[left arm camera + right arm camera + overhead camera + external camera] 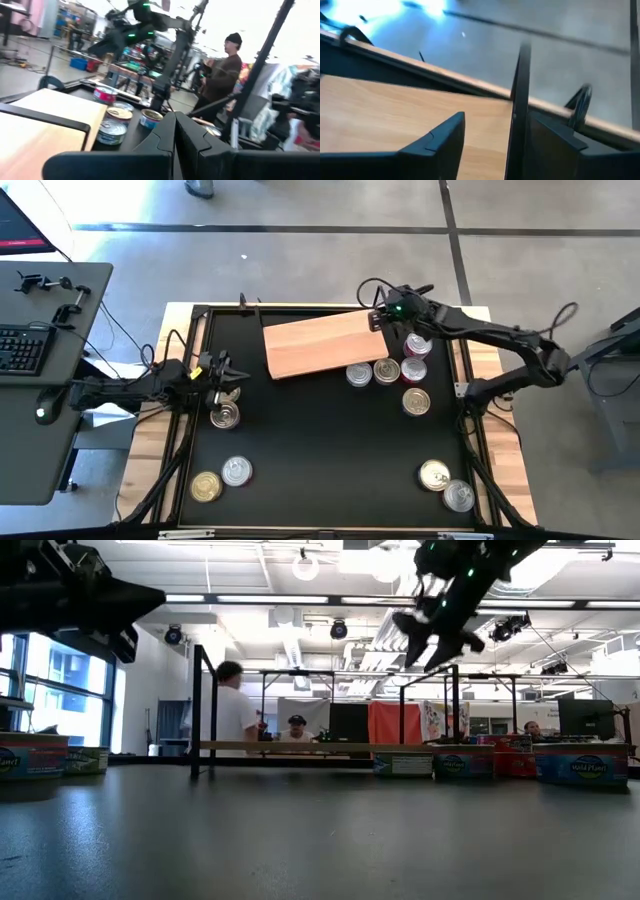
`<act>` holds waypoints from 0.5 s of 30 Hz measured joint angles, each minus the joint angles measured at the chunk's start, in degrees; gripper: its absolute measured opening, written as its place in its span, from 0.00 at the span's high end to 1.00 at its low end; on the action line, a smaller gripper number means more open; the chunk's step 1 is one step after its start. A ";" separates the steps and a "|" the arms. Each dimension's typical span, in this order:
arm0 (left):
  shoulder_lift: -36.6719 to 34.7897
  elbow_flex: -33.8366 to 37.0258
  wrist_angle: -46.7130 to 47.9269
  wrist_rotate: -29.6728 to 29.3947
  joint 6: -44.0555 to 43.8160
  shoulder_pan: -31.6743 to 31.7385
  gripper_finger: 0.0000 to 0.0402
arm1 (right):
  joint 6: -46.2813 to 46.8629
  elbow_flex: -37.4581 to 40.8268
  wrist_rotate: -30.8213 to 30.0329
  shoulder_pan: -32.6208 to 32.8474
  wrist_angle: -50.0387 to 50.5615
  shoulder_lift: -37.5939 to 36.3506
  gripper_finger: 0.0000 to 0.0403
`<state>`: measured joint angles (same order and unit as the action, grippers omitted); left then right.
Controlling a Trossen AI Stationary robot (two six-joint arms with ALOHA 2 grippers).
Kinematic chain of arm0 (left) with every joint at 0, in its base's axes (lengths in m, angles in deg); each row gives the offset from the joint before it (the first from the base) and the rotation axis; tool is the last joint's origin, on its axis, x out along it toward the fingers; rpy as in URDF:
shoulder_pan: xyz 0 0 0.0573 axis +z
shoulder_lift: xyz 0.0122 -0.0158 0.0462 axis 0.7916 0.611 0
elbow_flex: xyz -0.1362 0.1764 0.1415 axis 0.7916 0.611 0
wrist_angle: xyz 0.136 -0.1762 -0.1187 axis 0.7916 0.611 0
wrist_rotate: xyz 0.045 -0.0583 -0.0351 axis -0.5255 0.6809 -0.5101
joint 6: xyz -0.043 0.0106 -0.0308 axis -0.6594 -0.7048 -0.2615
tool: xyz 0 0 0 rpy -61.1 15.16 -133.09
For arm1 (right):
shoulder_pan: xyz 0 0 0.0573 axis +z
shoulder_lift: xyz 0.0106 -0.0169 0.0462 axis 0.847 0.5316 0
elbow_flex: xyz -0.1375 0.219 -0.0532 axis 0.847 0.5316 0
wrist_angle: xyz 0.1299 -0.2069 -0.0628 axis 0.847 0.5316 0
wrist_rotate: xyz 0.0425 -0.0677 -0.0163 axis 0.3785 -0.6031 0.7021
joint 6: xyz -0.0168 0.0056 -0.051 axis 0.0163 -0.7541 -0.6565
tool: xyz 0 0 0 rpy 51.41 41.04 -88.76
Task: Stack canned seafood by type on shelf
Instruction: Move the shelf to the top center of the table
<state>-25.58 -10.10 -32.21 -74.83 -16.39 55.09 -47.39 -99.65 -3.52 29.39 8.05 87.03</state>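
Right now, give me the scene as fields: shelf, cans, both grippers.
shelf: wooden board, nothing on top
cans near shelf: five on the table off the board's right end, one with a red-pink label
cans elsewhere: three at left, two at front right
left gripper: shut, empty, over the table's left side
right gripper: open, empty, above the board's right end

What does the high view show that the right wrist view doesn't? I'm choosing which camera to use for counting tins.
Only the high view shows the tins: a cluster by the shelf's right end, one near the left gripper, two at the front left and two at the front right. It also shows both arms and the black table. Only the right wrist view shows the right gripper up close, its fingers apart over the wood, straddling a black upright. Both show the wooden shelf.
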 joint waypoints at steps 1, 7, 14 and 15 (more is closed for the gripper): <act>1.22 0.00 -1.20 -1.37 -0.01 -0.88 1.00 | -1.06 0.00 -0.88 0.92 0.18 -1.27 0.47; 12.06 -4.28 -1.77 -8.31 -2.40 -6.14 1.00 | -6.01 -0.04 -3.70 7.01 2.19 -8.23 0.47; 31.01 -15.80 3.97 -9.63 -1.55 -9.70 1.00 | -6.46 -0.07 -5.24 15.48 5.08 -11.11 0.46; 33.43 -17.36 6.11 -9.68 -1.55 -9.95 1.00 | -6.39 -0.07 -5.24 17.08 5.50 -11.11 0.46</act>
<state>7.84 -27.47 -26.10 -84.50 -17.94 45.14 -53.78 -99.72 -8.75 46.48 13.55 75.92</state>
